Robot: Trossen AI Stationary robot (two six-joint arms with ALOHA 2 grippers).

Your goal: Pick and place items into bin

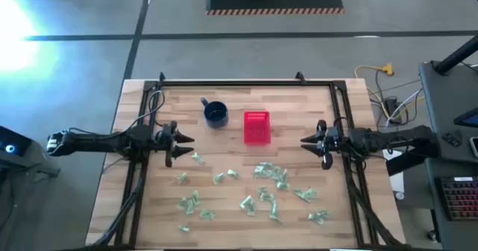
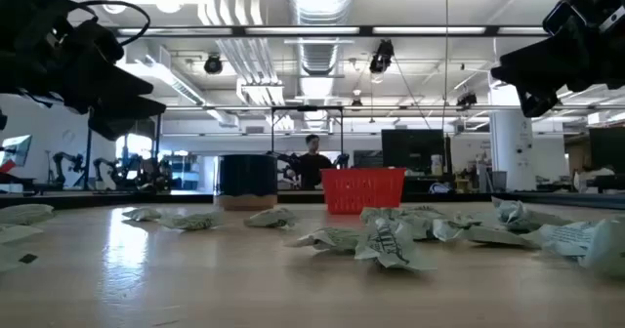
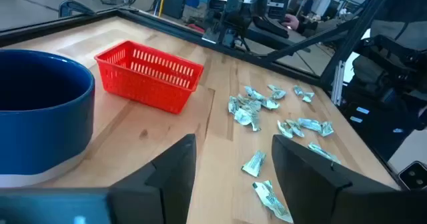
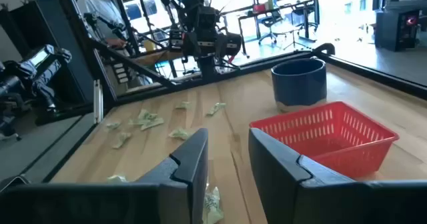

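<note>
Several small pale green wrinkly pieces (image 1: 270, 173) lie scattered flat over the table's near half, and show in the left wrist view (image 3: 252, 108). The red perforated basket (image 1: 256, 127) stands upright near the table's middle, toward the far side, and appears in both wrist views (image 3: 149, 73) (image 4: 323, 135). My left gripper (image 1: 184, 146) hovers open at the table's left, above the wood, left of the pieces. My right gripper (image 1: 308, 144) hovers open at the table's right, to the right of the basket. Neither touches anything.
A dark blue round mug (image 1: 216, 113) stands left of the basket, close to it. A black frame (image 1: 246, 84) runs along the table's far, left and right edges. Bare wood lies between the grippers and the basket. A person (image 2: 312, 162) stands in the room beyond.
</note>
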